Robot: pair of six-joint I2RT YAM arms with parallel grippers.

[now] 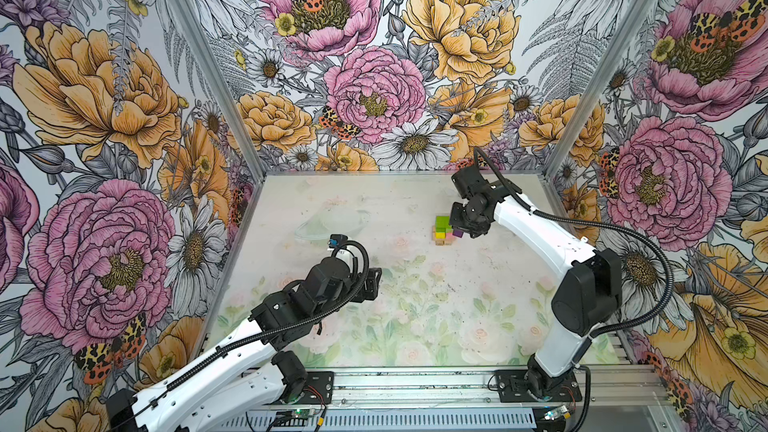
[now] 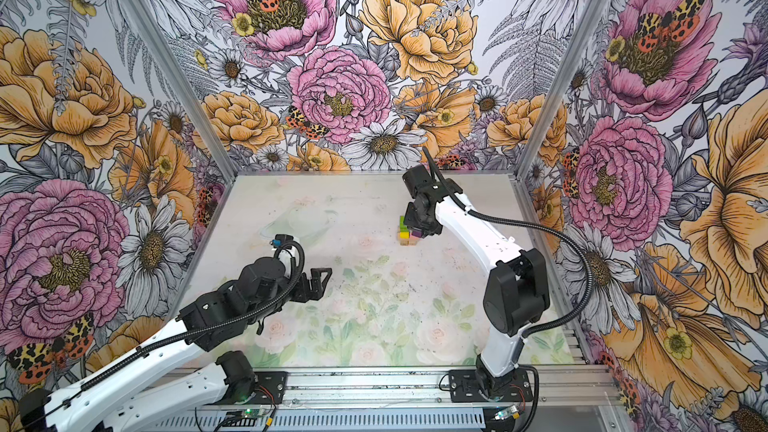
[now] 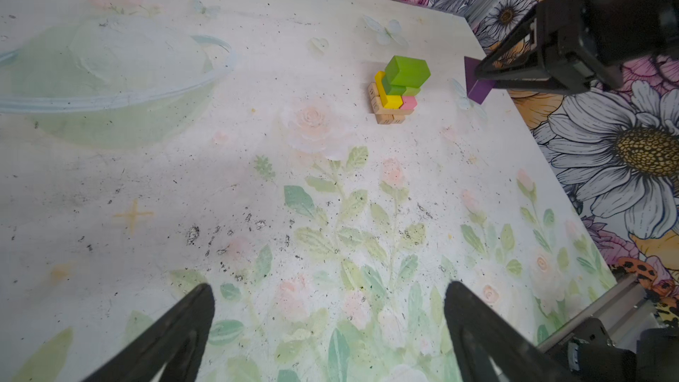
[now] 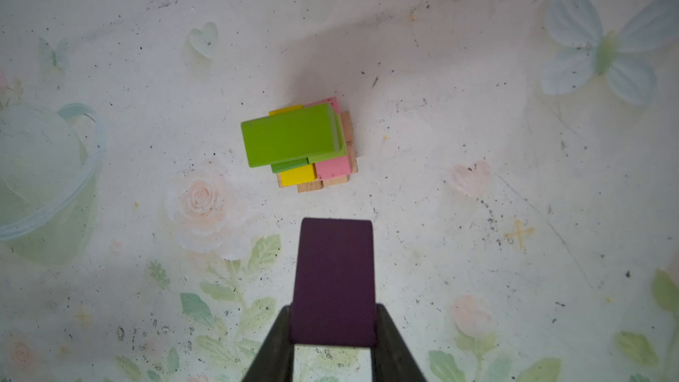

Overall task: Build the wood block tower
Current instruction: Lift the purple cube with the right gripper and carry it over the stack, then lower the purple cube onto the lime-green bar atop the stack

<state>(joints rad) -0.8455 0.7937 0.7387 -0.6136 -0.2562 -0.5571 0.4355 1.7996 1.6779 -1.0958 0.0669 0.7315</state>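
Pinching the purple peaked piece (image 4: 334, 273) between the jaws of my right gripper (image 4: 333, 312), I hold it off the table (image 1: 332, 209), just to the right of the wood block tower (image 4: 305, 145) and clear of it. The tower stands in the far right part of the table: tan oblongs (image 3: 389, 117) at the bottom, the yellow oblong (image 3: 389, 99) and pink oblong (image 3: 409, 101) over them, green cubes (image 3: 395, 88) next, and the lime brick (image 3: 408, 71) on top. My left gripper (image 3: 330, 290) hangs spread wide over the near left of the table, holding nothing, well apart from the stack.

What worries me is the lime brick. It overhangs the blocks below on one side and sits slightly askew, so I judge the top layer less steady than the base. If I set the purple piece down towards the overhang, the brick could tip and carry it off. If I come in too low from the right, my fingers could knock the upper blocks sideways. Pressing down hard, or letting go too high, could shift the loose layers too
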